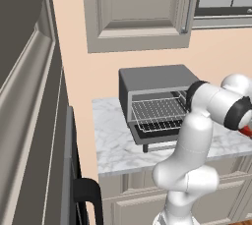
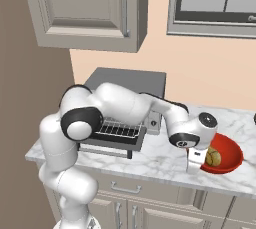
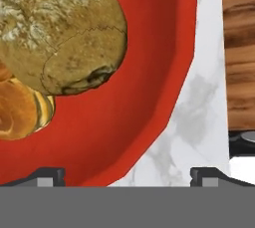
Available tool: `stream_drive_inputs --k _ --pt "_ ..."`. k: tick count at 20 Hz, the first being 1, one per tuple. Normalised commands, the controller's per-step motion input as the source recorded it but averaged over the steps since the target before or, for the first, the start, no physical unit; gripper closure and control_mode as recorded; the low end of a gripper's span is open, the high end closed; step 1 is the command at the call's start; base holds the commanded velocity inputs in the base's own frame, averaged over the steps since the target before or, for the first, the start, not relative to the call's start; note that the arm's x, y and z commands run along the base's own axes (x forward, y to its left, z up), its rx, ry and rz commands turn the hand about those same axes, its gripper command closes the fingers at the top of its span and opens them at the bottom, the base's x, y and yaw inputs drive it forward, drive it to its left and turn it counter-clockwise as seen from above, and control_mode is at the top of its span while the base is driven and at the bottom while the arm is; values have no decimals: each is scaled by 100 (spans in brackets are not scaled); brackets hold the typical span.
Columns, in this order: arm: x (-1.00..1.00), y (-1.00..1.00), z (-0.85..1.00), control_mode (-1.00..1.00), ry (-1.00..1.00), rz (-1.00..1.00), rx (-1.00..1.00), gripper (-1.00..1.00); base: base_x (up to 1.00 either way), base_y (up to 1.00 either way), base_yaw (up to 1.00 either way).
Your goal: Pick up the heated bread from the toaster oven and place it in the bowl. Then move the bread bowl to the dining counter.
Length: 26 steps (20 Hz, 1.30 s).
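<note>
The toaster oven (image 2: 122, 108) stands well off to one side of my hand, door dropped flat and wire rack bare. I judge the first part of the task complete: nothing remains on the rack to fetch.

My hand (image 2: 196, 159) hangs low over the marble tabletop (image 2: 165, 160), pointing down at the near rim of the bowl (image 2: 231, 159). In the hand view my two fingertips (image 3: 47, 176) are spread to their full width with nothing between them; one tip sits over the red wall of the bowl, the other over bare marble just outside it. I judge this straddle deliberate: the rim lies between the tips, so closing would pinch the wall for the carry.

The heated bread (image 3: 62, 30) rests inside the bowl, ahead of my fingertips and clear of them. It leans against a paler orange-yellow food piece (image 3: 22, 112) in the bottom of the bowl; the two touch.

Beyond the tabletop edge, a strip of wooden floor (image 3: 240, 48) shows past the far tip.

Remaining, in my judgement: grip the rim, lift level so the bread does not roll out, and take the bowl to the dining counter.
</note>
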Motion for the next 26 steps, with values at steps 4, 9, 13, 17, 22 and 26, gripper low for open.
stream_drive_inputs --k 4,9,13,17,22,26 --pt "11 -10 -13 -100 0 -8 0 -100 0 0 0" --pt "5 -9 -8 -100 0 -8 0 -100 0 0 0" --pt "5 -8 -6 -100 0 -10 0 -100 0 0 0" --pt "13 -9 0 -100 0 -9 0 -100 0 0 0" --pt "21 -2 -1 -100 0 -4 0 -100 0 0 0" --pt "0 -1 -8 -100 0 0 0 100 0 0 0"
